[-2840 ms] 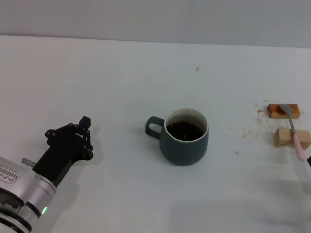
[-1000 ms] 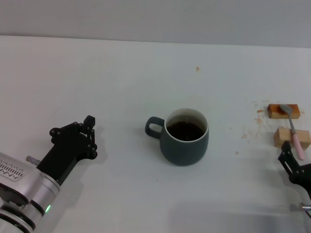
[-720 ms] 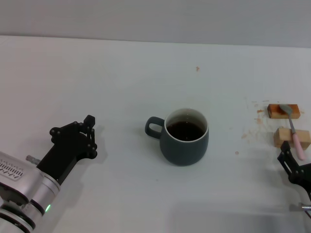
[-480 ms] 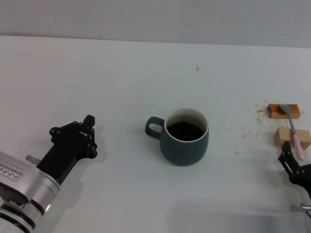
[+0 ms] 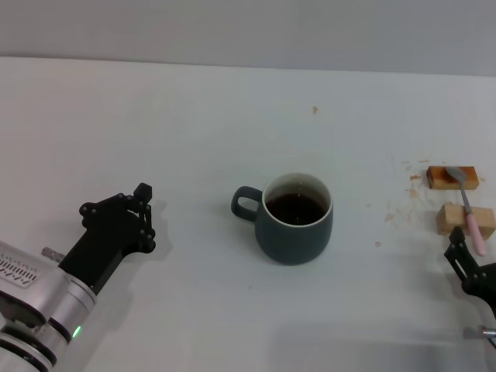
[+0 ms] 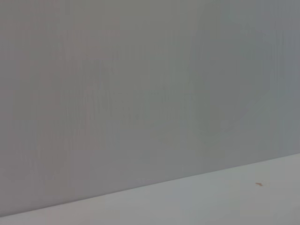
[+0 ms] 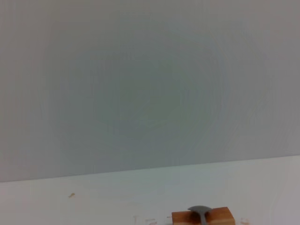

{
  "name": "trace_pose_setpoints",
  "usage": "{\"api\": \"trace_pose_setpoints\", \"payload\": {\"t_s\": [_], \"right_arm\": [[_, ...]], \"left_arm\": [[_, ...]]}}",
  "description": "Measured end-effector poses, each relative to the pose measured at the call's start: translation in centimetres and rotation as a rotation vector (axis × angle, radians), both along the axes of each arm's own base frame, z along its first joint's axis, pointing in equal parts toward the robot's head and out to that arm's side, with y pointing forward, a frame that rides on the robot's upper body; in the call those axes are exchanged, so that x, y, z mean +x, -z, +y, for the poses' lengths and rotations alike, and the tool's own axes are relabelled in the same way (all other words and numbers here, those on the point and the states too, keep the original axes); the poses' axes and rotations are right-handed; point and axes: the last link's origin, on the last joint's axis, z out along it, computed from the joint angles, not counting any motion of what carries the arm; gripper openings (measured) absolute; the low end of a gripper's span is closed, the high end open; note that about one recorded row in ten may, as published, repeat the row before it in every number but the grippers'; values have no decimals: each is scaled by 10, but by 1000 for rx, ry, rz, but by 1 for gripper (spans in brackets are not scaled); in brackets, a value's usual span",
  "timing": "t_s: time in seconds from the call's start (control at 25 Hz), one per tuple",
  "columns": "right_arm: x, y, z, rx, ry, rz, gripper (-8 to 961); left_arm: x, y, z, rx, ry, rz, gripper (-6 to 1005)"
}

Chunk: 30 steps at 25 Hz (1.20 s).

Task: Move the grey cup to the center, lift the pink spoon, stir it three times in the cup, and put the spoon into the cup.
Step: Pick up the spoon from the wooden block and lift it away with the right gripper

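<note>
The grey cup (image 5: 294, 221) stands upright mid-table with dark liquid inside and its handle toward my left gripper. The pink spoon (image 5: 470, 209) lies at the far right across two wooden blocks. Its metal bowl rests on the orange-brown block (image 5: 451, 177) and its pink handle on the tan block (image 5: 463, 219). The spoon bowl also shows in the right wrist view (image 7: 199, 211). My right gripper (image 5: 468, 262) is open and empty, just in front of the spoon handle and partly cut off by the frame edge. My left gripper (image 5: 145, 218) is closed and empty, well to the left of the cup.
The white table (image 5: 194, 124) ends at a grey wall behind. Brown crumbs or stains (image 5: 403, 203) lie beside the blocks, and a small speck (image 5: 315, 110) sits behind the cup. The orange-brown block also shows in the right wrist view (image 7: 220, 217).
My right gripper came into view at the lower right, in front of the spoon, and has held still for the last second. The left gripper shifted slightly. Cup and spoon have not moved.
</note>
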Motion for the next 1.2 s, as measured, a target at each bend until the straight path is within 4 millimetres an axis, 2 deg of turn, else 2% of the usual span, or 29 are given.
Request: {"api": "trace_pose_setpoints", "payload": {"t_s": [1.12,1.2], "right_arm": [[-1,2,1,-9,-3,0,662],[-1,2,1,-11,-4,0,616]], "left_arm": [[0,0,0,0,-1,1,-2],[0,0,0,0,0,1,-2]]}}
